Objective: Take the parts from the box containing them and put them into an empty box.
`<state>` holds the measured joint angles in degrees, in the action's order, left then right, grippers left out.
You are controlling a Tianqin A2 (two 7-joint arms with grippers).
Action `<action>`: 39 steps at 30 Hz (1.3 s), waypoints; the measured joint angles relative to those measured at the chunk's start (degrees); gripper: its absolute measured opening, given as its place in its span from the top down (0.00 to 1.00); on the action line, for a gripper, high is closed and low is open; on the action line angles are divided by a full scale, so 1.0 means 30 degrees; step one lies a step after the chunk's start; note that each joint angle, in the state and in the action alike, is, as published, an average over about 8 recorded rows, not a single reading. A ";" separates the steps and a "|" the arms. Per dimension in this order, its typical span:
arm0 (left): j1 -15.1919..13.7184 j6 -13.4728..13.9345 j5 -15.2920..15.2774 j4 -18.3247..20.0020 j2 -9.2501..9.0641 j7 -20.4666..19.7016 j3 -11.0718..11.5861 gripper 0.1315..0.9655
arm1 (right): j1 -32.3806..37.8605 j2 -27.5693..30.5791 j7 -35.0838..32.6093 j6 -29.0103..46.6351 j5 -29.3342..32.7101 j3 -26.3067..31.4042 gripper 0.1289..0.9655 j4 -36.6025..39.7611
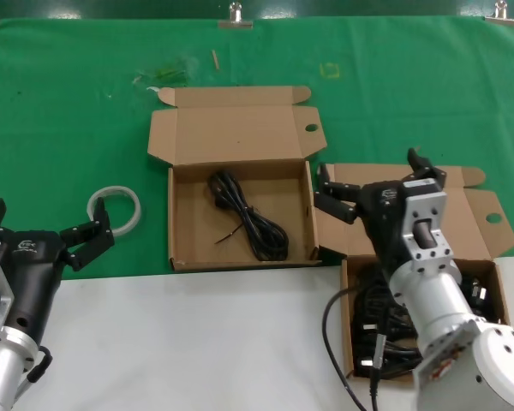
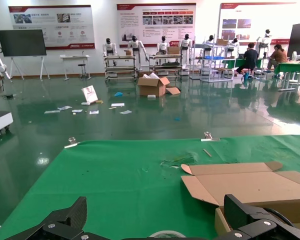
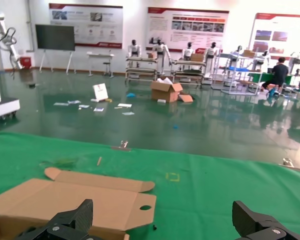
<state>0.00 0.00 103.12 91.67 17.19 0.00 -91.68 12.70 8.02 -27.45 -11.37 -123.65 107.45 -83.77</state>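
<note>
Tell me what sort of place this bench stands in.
Probably an exhibition or robotics demo hall: wall display boards, humanoid robots on racks, and a wide glossy floor around the green-covered table.

Silver arms, black wrists and fingers (image 1: 333, 199)

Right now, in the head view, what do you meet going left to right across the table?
Left claw → white tape ring → open box holding one black power cord → right claw, open above the second box of cords.
</note>
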 joint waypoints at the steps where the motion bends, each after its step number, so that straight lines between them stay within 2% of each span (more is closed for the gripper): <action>1: 0.0000 0.0000 0.0000 0.0000 0.0000 -0.0001 0.0000 0.00 | -0.0152 0.0000 0.0327 0.0136 0.0245 -0.0188 0.00 -0.0094; 25: 0.0000 0.0000 0.0003 0.0000 0.0000 -0.0001 0.0000 0.00 | -0.3635 -0.0003 0.7854 0.3253 0.5868 -0.4514 0.00 -0.2259; 39: 0.0000 0.0000 0.0003 0.0000 0.0000 -0.0001 0.0001 0.00 | -0.3856 -0.0004 0.8334 0.3451 0.6228 -0.4789 0.00 -0.2398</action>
<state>0.00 0.00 103.13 91.67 17.19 0.00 -91.67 1.14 8.01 -2.45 -1.02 -104.97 93.08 -90.97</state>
